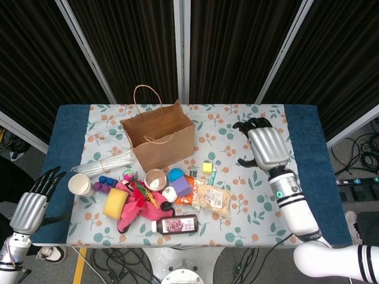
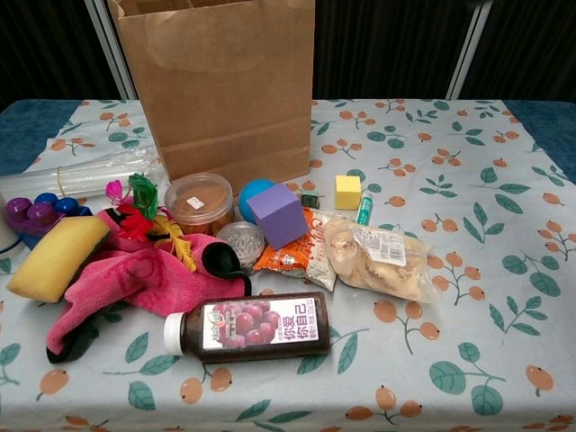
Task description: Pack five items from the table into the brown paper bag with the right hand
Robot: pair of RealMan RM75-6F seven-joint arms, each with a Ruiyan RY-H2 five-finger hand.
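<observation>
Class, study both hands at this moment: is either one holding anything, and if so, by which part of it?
Nothing is held. The right hand hangs above the table with nothing in it, and the left hand is off the table's edge with fingers apart.
</observation>
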